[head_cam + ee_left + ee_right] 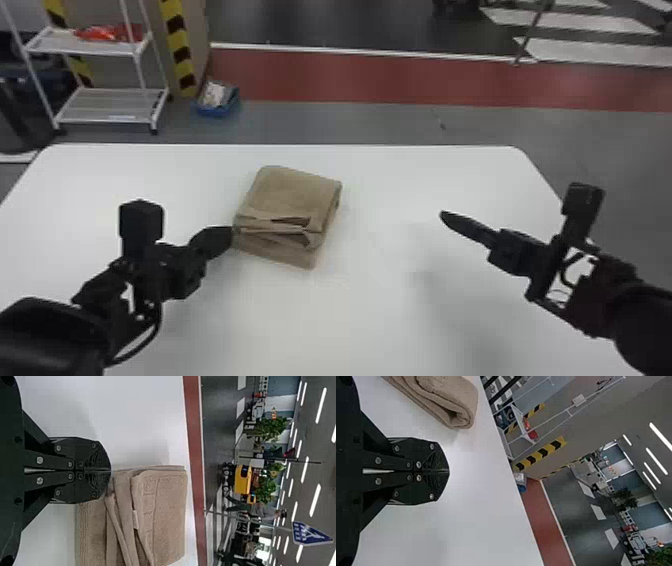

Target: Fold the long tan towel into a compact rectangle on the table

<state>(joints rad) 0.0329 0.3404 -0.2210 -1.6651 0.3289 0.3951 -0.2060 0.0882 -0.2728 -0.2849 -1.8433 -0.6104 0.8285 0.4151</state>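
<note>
We see the tan towel lying on the white bench, a little left of the middle and toward the far edge. It is folded into a thick, compact block set slightly askew, its top panel fairly flat. On the side facing us the layers are uneven, with loose folds gaping between them, and a small pale label shows among them in the left wrist view.

Our left claw is at the towel's left edge, its two fingers pressed together with nothing between them; we cannot tell whether the tips touch the cloth. Our right claw is over the bench's right part, well apart from the towel, and its fingers also meet, empty.

Beyond the bench, we see a white rack and a blue bin on the floor.
</note>
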